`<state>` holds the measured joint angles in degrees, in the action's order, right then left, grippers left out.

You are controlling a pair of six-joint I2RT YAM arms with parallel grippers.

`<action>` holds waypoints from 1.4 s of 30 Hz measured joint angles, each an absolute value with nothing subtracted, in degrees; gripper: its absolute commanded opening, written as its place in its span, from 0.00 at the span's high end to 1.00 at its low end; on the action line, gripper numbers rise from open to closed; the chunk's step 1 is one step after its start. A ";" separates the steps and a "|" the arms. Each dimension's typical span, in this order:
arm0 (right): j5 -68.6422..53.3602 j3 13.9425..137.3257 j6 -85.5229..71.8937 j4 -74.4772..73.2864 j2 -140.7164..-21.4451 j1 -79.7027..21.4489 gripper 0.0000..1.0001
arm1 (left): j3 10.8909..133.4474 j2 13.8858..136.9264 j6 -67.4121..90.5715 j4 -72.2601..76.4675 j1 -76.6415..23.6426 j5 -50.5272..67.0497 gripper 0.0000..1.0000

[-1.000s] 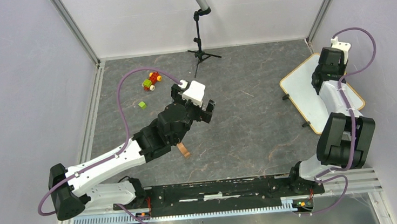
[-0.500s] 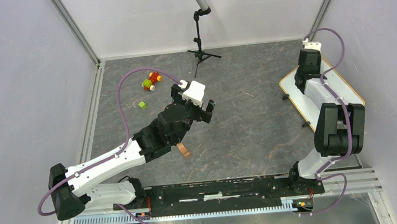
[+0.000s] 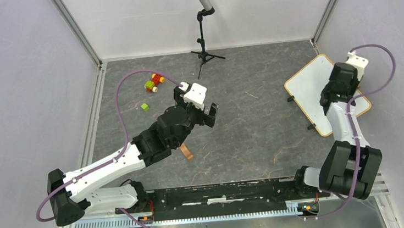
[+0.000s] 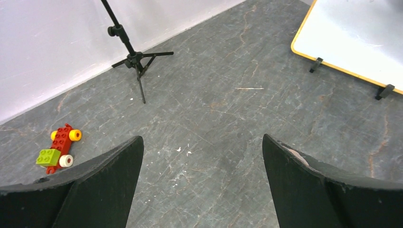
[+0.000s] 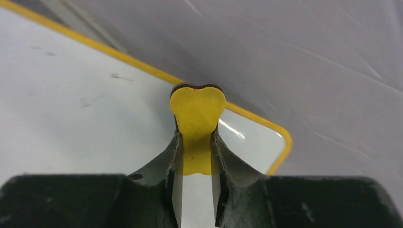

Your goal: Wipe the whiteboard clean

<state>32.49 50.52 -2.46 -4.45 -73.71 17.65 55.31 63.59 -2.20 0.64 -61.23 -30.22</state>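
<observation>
A: Fingers?
B: Right fingers (image 5: pixel 228 161) pinch a yellow eraser (image 5: pixel 197 111) over the whiteboard (image 5: pixel 71 118). Left fingers (image 4: pixel 95 190) are spread wide, holding nothing.
A: Progress?
B: The board lies at the right of the surface (image 3: pixel 245 127). It seems nearly clean, with faint smudges left. No readable writing, 0 labels.

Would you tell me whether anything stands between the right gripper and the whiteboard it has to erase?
Nothing visible does. The right gripper is shut on a yellow eraser, which points at the whiteboard near its rounded corner; whether it touches the surface I cannot tell.
</observation>
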 measured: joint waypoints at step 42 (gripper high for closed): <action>34.30 40.91 -4.58 -1.17 -67.59 23.49 0.77 | 55.29 59.77 -0.03 -0.73 -63.51 -29.54 0.00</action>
